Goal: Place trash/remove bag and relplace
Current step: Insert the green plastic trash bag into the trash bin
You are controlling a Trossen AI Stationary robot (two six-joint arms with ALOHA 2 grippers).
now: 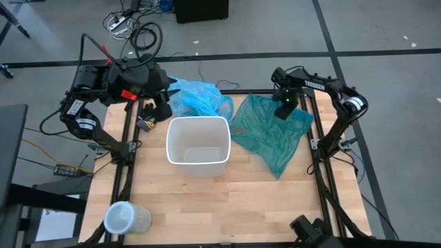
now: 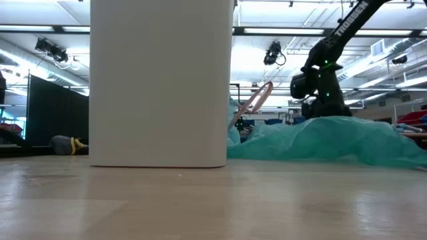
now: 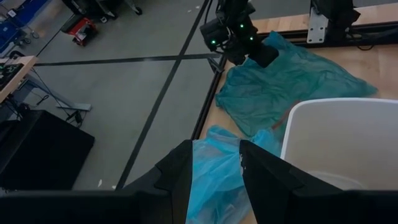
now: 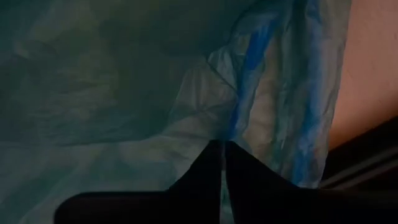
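A white bin (image 1: 198, 141) stands upright in the middle of the table, with no liner in it. The bag (image 1: 196, 98), light blue and crumpled, lies on the table just beyond the bin's far side. My left gripper (image 3: 216, 155) hangs open above it, and the bag (image 3: 214, 180) shows in the gap between the fingers. A darker teal-green bag (image 1: 272, 131) lies spread out to the right of the bin. My right gripper (image 1: 283, 114) points down at its far edge and is shut. No trash shows. My right gripper (image 4: 224, 144) comes from above, pointing down, and its shut fingertips meet on a raised fold of the teal-green bag (image 4: 219, 127) near the bag's far edge. One layer or several, I cannot tell. The bag (image 2: 333, 137) lies slack on the table.
A whitish round tub stands upright at the table's near left corner. A thin pinkish hoop (image 2: 253, 103) leans behind the bin. Black frame rails run along the table's left and right edges. Bare wood lies in front of the bin.
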